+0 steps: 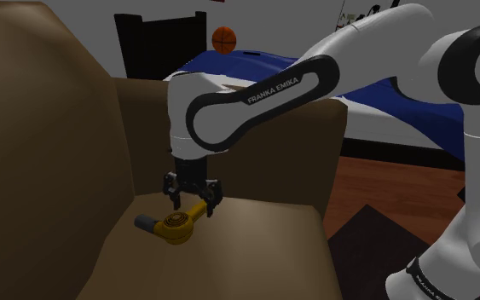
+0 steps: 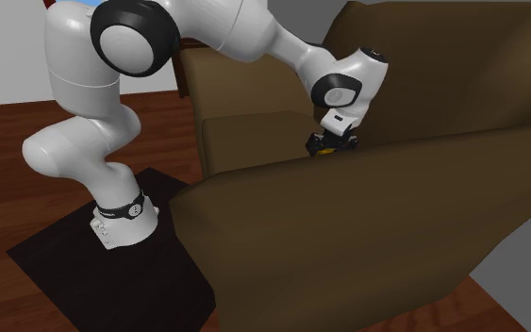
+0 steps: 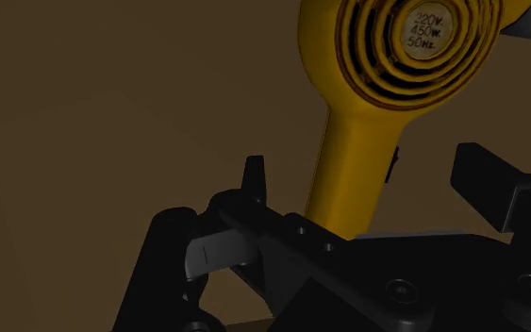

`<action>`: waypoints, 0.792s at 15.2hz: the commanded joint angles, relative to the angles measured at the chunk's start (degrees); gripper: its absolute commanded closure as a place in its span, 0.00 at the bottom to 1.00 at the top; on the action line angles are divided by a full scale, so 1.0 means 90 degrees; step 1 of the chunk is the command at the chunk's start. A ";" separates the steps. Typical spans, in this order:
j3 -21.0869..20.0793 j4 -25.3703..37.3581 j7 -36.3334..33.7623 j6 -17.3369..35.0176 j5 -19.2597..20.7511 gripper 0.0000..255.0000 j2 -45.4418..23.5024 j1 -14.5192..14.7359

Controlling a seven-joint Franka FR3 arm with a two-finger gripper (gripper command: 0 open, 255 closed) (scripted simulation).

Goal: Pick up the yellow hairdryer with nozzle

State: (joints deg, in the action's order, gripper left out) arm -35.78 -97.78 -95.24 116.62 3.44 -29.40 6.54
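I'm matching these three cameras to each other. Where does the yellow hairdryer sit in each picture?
Shoulder view: the yellow hairdryer lies on the brown sofa seat, directly under the gripper.
Second exterior view: a sliver of yellow shows above the sofa's near edge, beneath the gripper.
Wrist view: its handle runs between the open fingers.
Shared landmark: the black gripper.

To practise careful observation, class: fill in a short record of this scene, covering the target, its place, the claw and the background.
target: yellow hairdryer with grey nozzle
place: lying flat on the brown sofa's seat
grasper: claw open, low over the seat, a finger on each side of the handle, not touching it
background: orange basketball
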 commanded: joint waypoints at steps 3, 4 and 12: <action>0.0004 -0.0008 -0.0004 0.0024 0.0007 1.00 -0.0013 0.0007; 0.0004 -0.0008 -0.0004 0.0023 0.0007 1.00 -0.0013 0.0007; -0.0025 0.0056 0.0002 -0.0113 -0.0034 1.00 0.0068 -0.0017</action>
State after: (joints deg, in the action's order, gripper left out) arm -35.89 -97.35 -95.27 116.00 3.30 -29.14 6.52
